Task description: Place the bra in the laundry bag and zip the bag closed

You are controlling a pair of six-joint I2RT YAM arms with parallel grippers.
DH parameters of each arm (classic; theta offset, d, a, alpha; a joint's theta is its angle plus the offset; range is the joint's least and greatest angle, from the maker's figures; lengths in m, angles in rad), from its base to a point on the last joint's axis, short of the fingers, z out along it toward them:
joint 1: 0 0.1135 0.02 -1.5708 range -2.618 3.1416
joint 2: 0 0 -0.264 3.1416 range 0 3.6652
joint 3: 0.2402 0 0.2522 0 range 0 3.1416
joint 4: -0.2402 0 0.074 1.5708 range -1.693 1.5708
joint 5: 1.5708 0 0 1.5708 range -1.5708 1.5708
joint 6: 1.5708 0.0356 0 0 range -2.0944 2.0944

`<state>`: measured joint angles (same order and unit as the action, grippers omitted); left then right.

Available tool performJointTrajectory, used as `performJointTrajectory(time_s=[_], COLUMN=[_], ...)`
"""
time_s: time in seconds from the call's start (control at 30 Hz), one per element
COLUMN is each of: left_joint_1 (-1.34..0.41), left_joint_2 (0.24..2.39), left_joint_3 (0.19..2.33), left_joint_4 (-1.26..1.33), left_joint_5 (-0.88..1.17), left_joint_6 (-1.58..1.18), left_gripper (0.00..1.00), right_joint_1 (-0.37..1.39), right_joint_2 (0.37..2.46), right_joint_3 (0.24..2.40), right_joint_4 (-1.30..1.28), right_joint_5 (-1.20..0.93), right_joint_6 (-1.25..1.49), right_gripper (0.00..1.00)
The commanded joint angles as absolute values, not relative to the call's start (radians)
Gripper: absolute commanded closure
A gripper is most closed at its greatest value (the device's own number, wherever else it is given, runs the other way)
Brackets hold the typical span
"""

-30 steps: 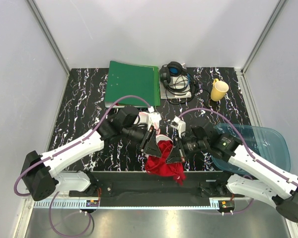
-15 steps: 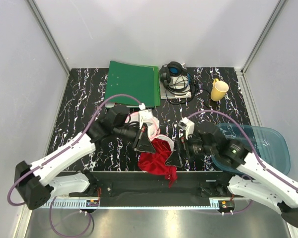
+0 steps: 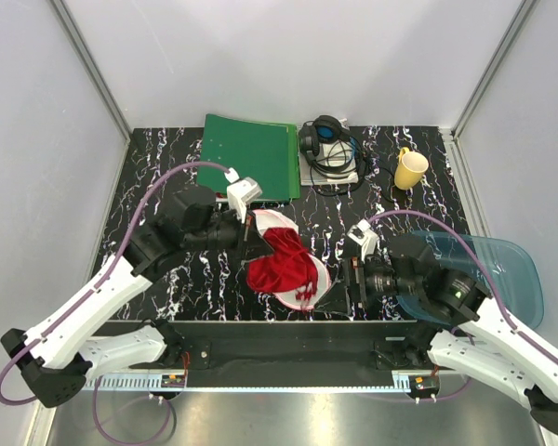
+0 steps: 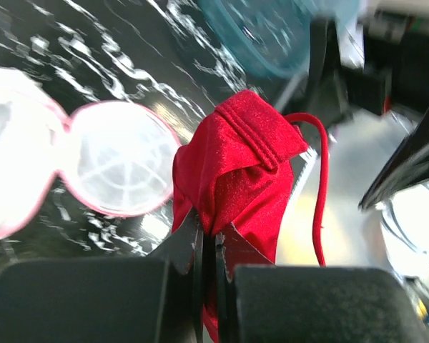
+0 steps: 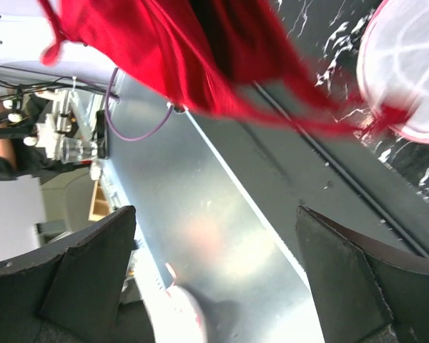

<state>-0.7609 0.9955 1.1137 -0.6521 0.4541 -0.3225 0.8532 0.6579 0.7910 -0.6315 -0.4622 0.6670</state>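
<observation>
The red bra (image 3: 281, 269) hangs from my left gripper (image 3: 253, 238), which is shut on a fold of its fabric. Up close, in the left wrist view, the bra (image 4: 236, 161) bunches up from the pinched jaws of that gripper (image 4: 214, 239), and a thin strap loops to the right. The white laundry bag (image 3: 272, 220) with pink trim lies on the table under and behind the bra; its round mesh faces (image 4: 118, 158) lie flat. My right gripper (image 3: 338, 297) stands open to the right of the bra with nothing in it. From the right wrist, the bra (image 5: 164, 43) is above the wide jaws (image 5: 214, 264) and the bag (image 5: 407, 64) at the far right.
A green folder (image 3: 249, 153) lies at the back, with headphones (image 3: 327, 139) on a small box beside it and a yellow mug (image 3: 410, 169) further right. A translucent blue tray (image 3: 488, 265) overhangs the right edge beside the right arm. The table's front edge is just below the bra.
The right gripper opened, let go of the bra and drew back to the right. The left gripper shut on the bra and carried it up and back to the left.
</observation>
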Motion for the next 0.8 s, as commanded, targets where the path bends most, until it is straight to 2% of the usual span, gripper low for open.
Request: performJointTrajectory(time_s=[0.0,0.27,0.43,0.57,0.77], left_joint_1=[-0.756,-0.749,-0.727,-0.693,-0.653], left_joint_2=[0.988,1.028,1.028,1.011,0.996], left_joint_3=[1.229,1.304,1.313,1.328,1.336], left_joint_4=[-0.66,-0.655,-0.652,-0.65,-0.653], left_joint_5=[0.313,0.348,0.37,0.443,0.6], left_joint_6=[-0.339,-0.351,-0.374,-0.385,-0.414], left_gripper=[1.0,1.0,1.0,1.0,1.0], right_joint_1=[0.859,0.861,0.859,0.859,0.859], right_joint_2=[0.681,0.713,0.709,0.629,0.563], right_joint_3=[0.795,0.71,0.768,0.802,0.759], right_joint_4=[-0.53,-0.229,-0.317,-0.527,-0.439], right_joint_5=[-0.5,-0.502,-0.456,-0.319,-0.294], right_joint_6=[0.765,0.899,0.767,0.576,0.441], right_gripper=[0.0,0.0,0.0,0.0,0.02])
